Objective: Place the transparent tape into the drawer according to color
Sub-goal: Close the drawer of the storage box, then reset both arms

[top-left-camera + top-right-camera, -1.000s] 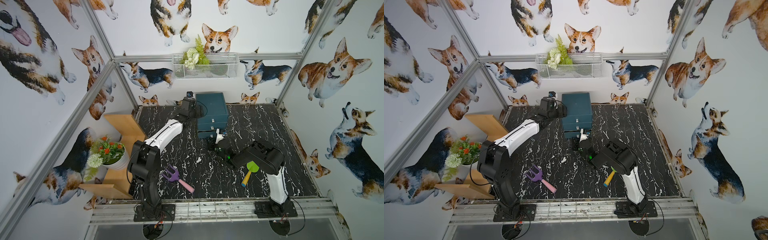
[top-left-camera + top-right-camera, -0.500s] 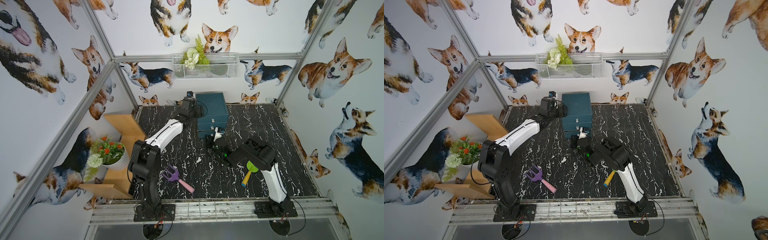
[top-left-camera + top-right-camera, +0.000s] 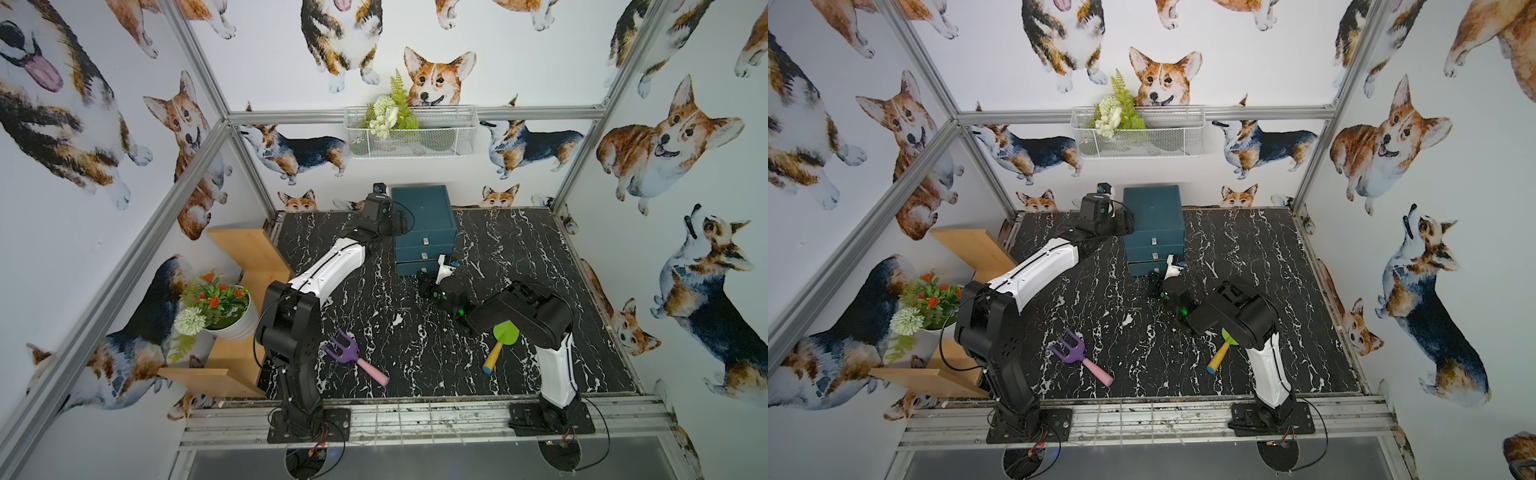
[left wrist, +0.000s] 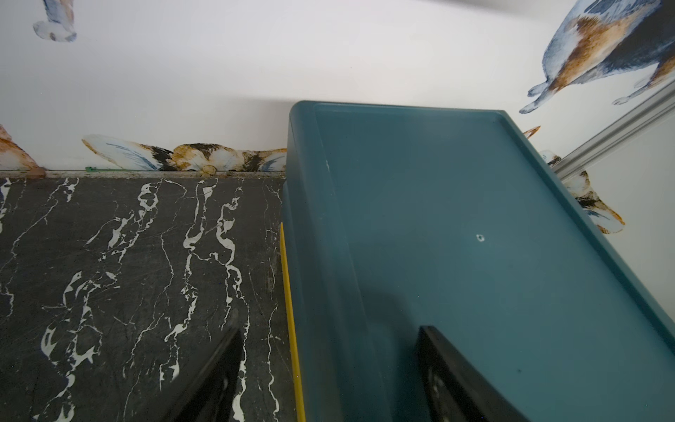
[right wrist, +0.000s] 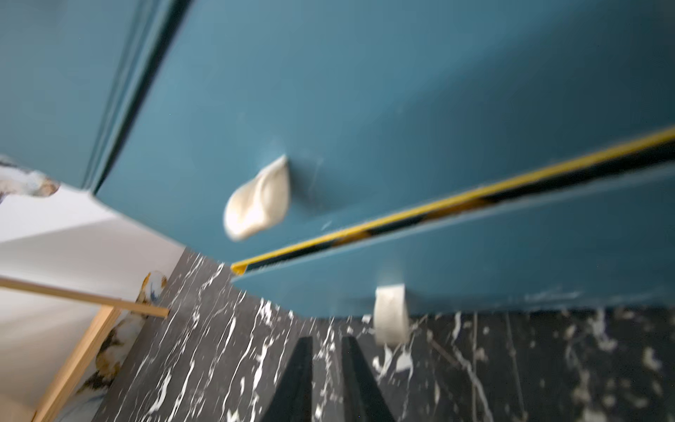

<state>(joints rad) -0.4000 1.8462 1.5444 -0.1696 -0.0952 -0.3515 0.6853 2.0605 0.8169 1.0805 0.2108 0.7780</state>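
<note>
No transparent tape shows in any view. The teal drawer cabinet (image 3: 419, 208) (image 3: 1152, 208) stands at the back of the table. Its drawers look pushed in, with a thin yellow-edged gap (image 5: 438, 208) above the bottom drawer (image 5: 511, 255). My left gripper (image 4: 328, 330) (image 3: 400, 222) is open wide and straddles the cabinet's left top edge (image 4: 303, 219). My right gripper (image 5: 327, 339) (image 3: 424, 280) hovers low over the table just in front of the bottom drawer. It is beside the drawer's white handle (image 5: 390, 314), jaws almost together and empty.
A purple toy rake (image 3: 345, 351) lies front left and a green toy trowel (image 3: 505, 334) lies under the right arm. A flower pot (image 3: 224, 311) on a wooden shelf (image 3: 249, 253) stands off the table's left side. A wire basket (image 3: 411, 133) hangs on the back wall.
My right arm has reached a little further toward the cabinet's bottom drawer and its jaws have narrowed. The left arm has stayed put.
</note>
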